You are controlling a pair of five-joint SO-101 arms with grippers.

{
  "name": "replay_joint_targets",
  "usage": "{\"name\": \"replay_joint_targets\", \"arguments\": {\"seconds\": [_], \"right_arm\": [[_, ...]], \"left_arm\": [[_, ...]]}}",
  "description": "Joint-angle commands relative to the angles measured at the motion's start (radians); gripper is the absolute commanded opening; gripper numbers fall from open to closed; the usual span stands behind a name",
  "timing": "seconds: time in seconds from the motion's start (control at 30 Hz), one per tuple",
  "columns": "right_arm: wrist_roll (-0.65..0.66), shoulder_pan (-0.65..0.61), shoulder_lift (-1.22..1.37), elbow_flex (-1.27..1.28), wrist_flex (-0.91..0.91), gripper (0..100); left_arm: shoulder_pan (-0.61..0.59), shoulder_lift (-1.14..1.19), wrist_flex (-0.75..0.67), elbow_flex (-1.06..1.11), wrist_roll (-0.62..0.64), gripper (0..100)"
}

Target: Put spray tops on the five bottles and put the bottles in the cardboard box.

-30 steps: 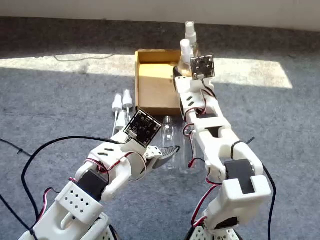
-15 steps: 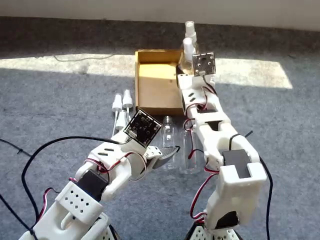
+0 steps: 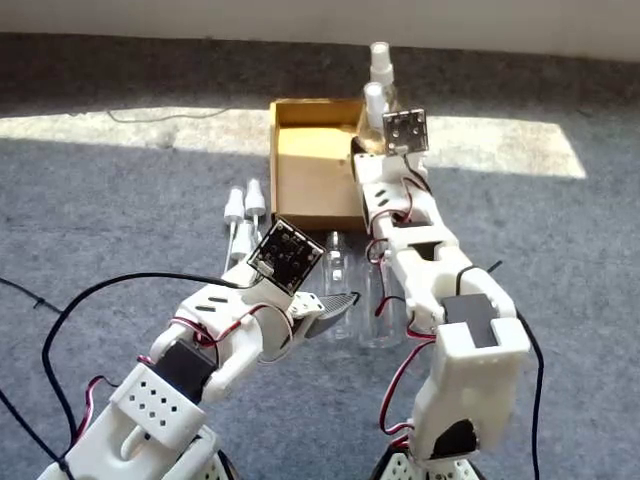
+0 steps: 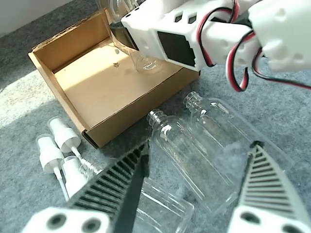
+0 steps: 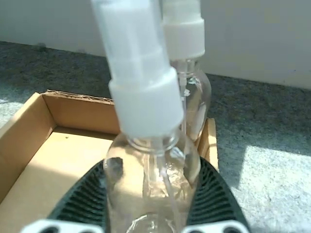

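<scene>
One capped bottle (image 5: 150, 165), clamped by the right gripper (image 5: 151, 194), could be knocked against the standing bottle (image 5: 194, 102) behind; left gripper (image 4: 199, 148) held open, empty.

Capped bottle (image 3: 374, 108) at cardboard box (image 3: 308, 170) rim (three uncapped bottles (image 3: 338, 268) apart)

- In the cardboard box (image 3: 300, 170) you have the left half free; the right arm (image 3: 420, 250) overhangs its right wall.
- A capped bottle (image 3: 380, 58) stands inside its far right corner.

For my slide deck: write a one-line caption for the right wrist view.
Right claw grips a spray-topped bottle at the cardboard box; a second topped bottle stands beyond.
</scene>
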Motion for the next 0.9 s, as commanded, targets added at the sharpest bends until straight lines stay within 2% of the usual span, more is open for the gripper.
{"name": "replay_joint_targets", "arguments": {"seconds": [0.0,0.87], "right_arm": [[-0.002,0.013,-0.016,-0.058,-0.021,0.6],[-0.002,0.03,-0.012,-0.105,-0.025,0.7]], "left_arm": [[-0.012,-0.007,-0.017,-0.002,0.002,29],[-0.012,-0.007,-0.017,-0.002,0.003,29]]}}
